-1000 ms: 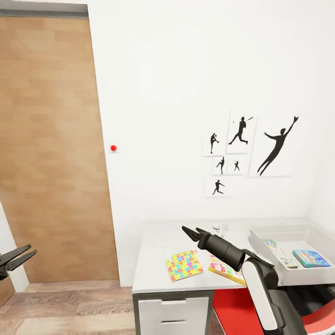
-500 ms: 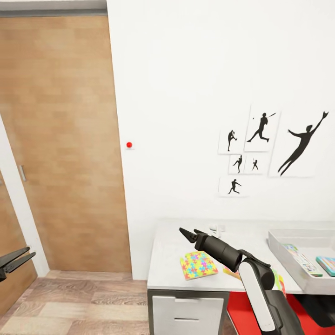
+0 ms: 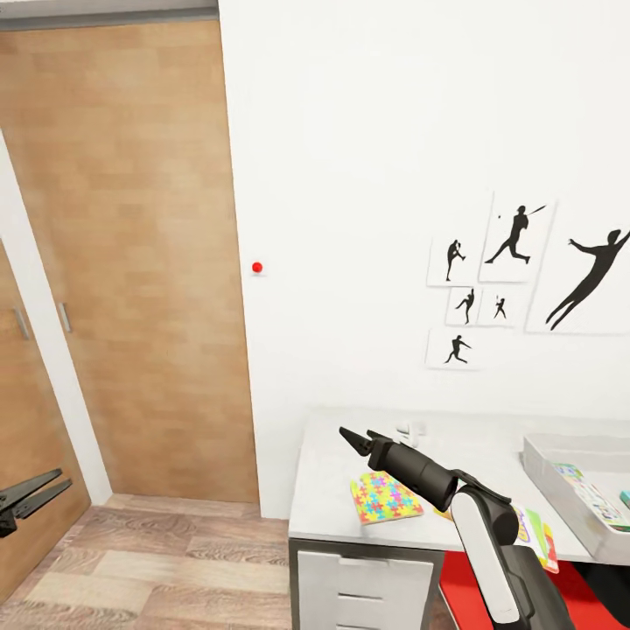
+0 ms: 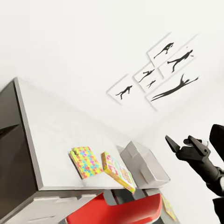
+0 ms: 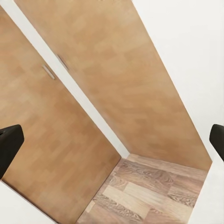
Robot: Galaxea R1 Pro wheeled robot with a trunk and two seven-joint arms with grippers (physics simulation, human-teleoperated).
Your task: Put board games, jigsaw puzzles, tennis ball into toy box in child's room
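Observation:
A jigsaw puzzle (image 3: 386,496) (image 4: 86,161) lies flat near the left end of the table (image 3: 472,455) (image 4: 51,135). A second colourful flat box (image 3: 535,529) (image 4: 119,171) sits at the table's front edge, partly behind my right arm; I cannot tell which toy it is. The grey toy box (image 3: 556,481) (image 4: 142,163) stands at the table's right end with a long printed box (image 3: 591,494) inside. My right gripper (image 3: 360,437) (image 4: 184,143) hovers open and empty above the puzzle. My left gripper (image 3: 35,490) hangs open over the floor at far left. The bed and tennis ball are out of view.
A wooden sliding door (image 3: 131,262) (image 5: 116,84) fills the left wall, with wood floor (image 3: 175,560) in front. A white drawer unit (image 3: 367,586) sits under the table. A red chair (image 3: 490,595) (image 4: 112,212) stands beneath the table. Silhouette posters (image 3: 516,271) hang on the white wall.
The whole picture has shifted rightward, so the camera has turned left; more of the door shows and less of the toy box. Both grippers keep their poses.

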